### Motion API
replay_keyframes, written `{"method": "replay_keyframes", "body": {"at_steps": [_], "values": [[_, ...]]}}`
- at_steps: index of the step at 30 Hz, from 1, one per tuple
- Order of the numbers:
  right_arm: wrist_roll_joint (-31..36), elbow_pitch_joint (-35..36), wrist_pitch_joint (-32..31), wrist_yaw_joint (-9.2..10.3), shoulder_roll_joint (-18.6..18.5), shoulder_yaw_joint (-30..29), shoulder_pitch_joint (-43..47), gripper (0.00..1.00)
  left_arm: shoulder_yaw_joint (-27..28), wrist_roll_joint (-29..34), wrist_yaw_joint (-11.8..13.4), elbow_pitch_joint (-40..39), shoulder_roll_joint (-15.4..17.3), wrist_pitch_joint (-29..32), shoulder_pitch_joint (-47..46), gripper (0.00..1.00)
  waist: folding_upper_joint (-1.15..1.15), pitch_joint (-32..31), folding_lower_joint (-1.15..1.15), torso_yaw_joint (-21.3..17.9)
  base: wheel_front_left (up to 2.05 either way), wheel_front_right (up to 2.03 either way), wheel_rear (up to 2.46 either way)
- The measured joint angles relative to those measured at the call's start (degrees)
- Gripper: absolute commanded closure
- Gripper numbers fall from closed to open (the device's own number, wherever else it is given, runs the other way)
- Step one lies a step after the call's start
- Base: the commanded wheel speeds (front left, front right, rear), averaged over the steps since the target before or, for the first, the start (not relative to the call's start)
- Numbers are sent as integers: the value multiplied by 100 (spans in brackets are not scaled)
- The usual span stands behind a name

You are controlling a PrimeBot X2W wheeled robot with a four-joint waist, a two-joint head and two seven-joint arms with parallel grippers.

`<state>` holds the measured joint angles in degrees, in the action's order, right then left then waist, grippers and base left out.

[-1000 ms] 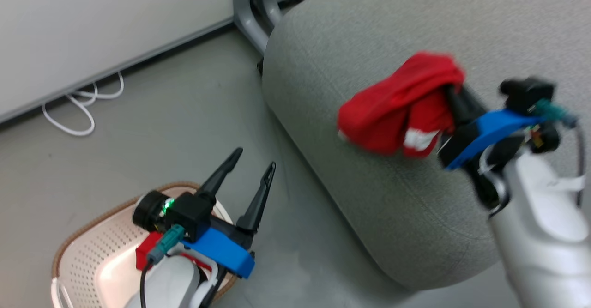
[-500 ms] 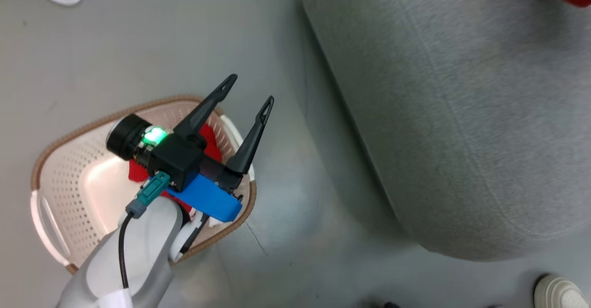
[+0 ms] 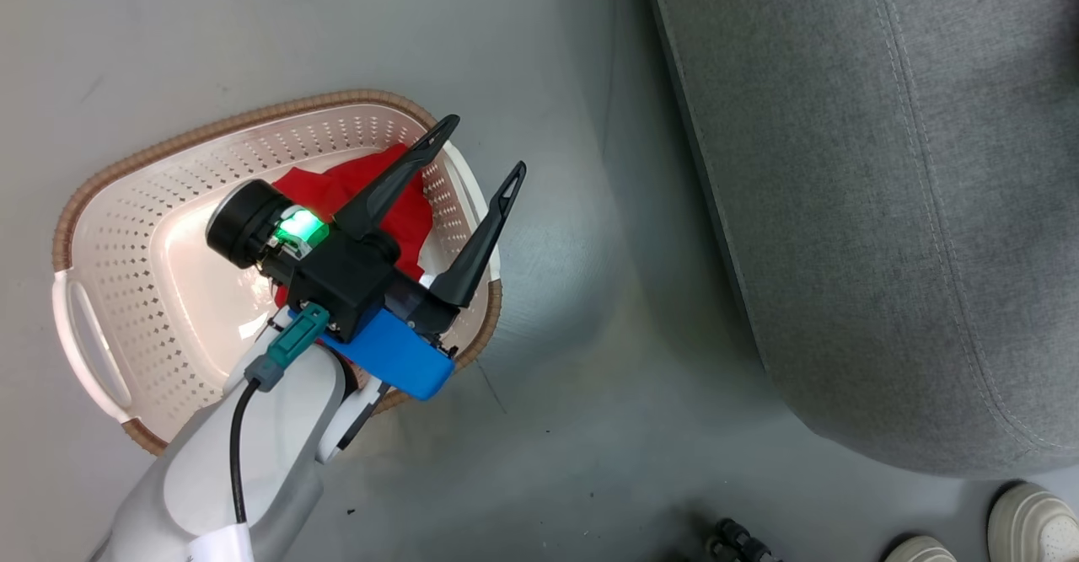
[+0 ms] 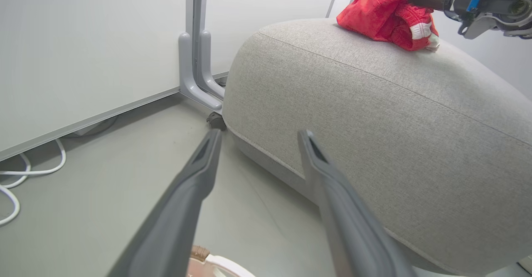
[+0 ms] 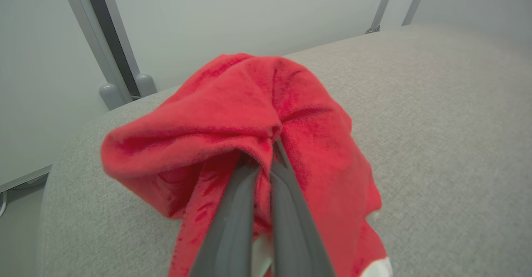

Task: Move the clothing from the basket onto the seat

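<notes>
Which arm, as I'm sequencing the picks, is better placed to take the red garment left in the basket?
Left. The left claw hangs open over the basket and its red garment; the right claw is shut on the other garment, on the seat.

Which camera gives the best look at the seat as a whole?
The left wrist view: it shows the seat with its rounded end, side seam and top, where the right gripper holds a red garment. The head view shows one seamed edge from above; the right wrist view shows the top around the garment.
</notes>
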<state>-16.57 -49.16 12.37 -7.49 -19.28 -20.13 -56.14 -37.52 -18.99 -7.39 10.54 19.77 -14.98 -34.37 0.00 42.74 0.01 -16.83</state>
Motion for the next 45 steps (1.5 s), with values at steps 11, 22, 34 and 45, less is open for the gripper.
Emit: {"method": "replay_keyframes", "body": {"at_steps": [11,22,34,45], "values": [[-67,-219,146,0,-175,85,28,0,98,-15,1,18,-34,0,14,0,0,-208,-1,72,0,0,0],[-122,-8,174,0,-185,605,513,0,390,-176,1,116,-435,-1,350,0,0,-881,-1,194,0,0,0],[41,1355,-186,0,-90,1170,1981,0,1167,-422,0,337,-918,-1,1628,0,0,-2434,-3,550,0,0,0],[302,3050,-817,1,678,1335,3845,0,1915,-413,0,454,-1199,-2,2590,0,1,-3581,-4,1093,0,0,0]]}}
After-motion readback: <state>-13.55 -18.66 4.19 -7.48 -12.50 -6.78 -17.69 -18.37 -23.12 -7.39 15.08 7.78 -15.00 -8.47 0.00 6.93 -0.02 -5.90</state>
